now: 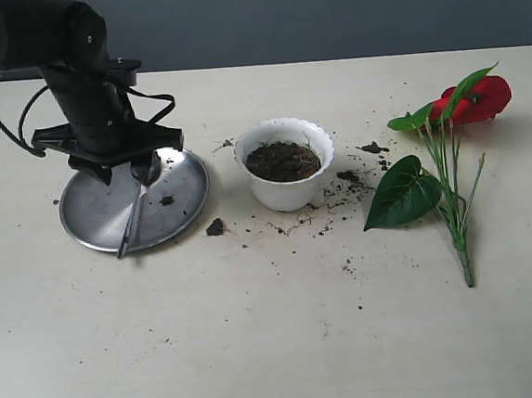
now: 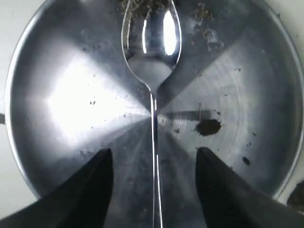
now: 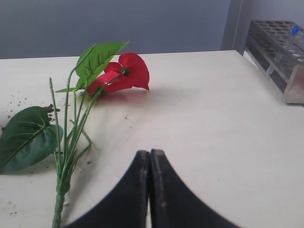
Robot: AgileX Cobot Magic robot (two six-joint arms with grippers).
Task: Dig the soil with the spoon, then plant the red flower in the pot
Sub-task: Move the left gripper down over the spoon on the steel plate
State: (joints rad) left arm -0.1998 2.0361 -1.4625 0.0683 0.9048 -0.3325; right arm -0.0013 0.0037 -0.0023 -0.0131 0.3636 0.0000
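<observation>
A small, slim silver metal spoon (image 1: 132,217) (image 2: 152,42) lies on a round, shallow steel plate (image 1: 90,214) (image 2: 57,95) at the left of the pale bench (image 1: 260,348). In the exterior view its handle reaches out over the plate's near rim. The left wrist view shows dark crumbs stuck at the tip of the spoon's bowl.

The black left hand (image 1: 124,169) (image 2: 153,156) hangs over the plate, released. Its two fingers (image 2: 95,185) stand wide on either side of the handle, with bare steel showing between each finger and the metal, so it grips nothing.

To the right of the plate, near it but apart, stands a small white plastic bowl-shaped pot with a scalloped rim (image 1: 289,192). It holds dark brown, crumbly soil (image 1: 283,160). Loose crumbs are scattered on the bench around the pot. One clump (image 1: 215,227) lies between plate and pot, and another speck (image 2: 208,127) sits on the plate.

Further right, clear of the pot, the artificial red flower with glossy bloom, heart-shaped green leaves and thin green stems (image 1: 442,170) (image 3: 126,71) lies flat on its side on the bench. Its bloom points away towards the far edge.

The black right hand (image 3: 150,154) is clenched on nothing, its fingers pressed together near the flower's stems but apart from them.

A grey perforated rack (image 3: 280,57) stands at the bench's far corner in the right wrist view.
</observation>
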